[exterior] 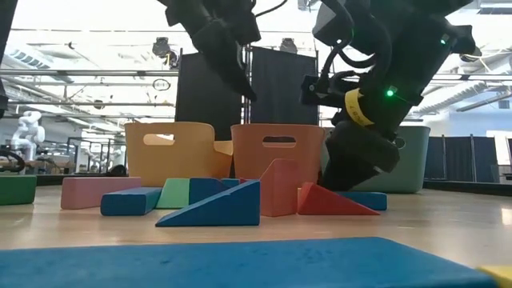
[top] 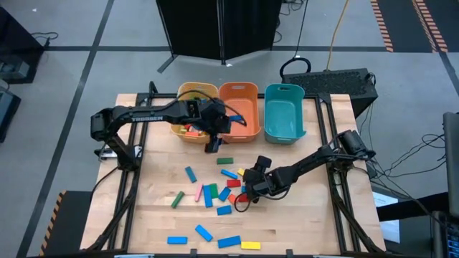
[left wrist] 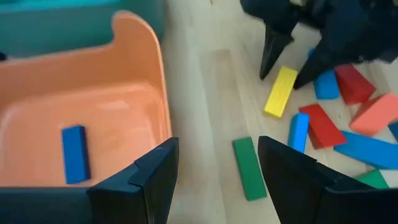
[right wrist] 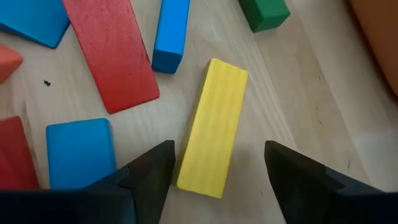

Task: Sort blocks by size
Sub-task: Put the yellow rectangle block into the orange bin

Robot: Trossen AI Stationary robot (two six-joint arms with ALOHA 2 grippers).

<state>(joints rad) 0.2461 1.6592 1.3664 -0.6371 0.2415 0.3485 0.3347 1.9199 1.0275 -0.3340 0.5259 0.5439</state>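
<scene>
My right gripper (right wrist: 219,147) is open and low over the table's middle (top: 249,183). Its two fingers stand on either side of the near end of a yellow bar block (right wrist: 214,124), which lies flat on the table; I cannot tell whether they touch it. My left gripper (left wrist: 217,146) is open and empty, hovering in front of the orange bin (top: 239,87) in the high view (top: 213,145), above a green bar (left wrist: 249,168). Red and blue blocks (right wrist: 109,53) lie flat around the yellow bar. A blue bar (left wrist: 74,154) lies in the orange bin.
A yellow bin (top: 188,93) with several blocks in it, the orange bin and a teal bin (top: 285,89) stand in a row at the far edge. Loose blocks lie scattered at mid-table (top: 208,192) and near the front edge (top: 204,233).
</scene>
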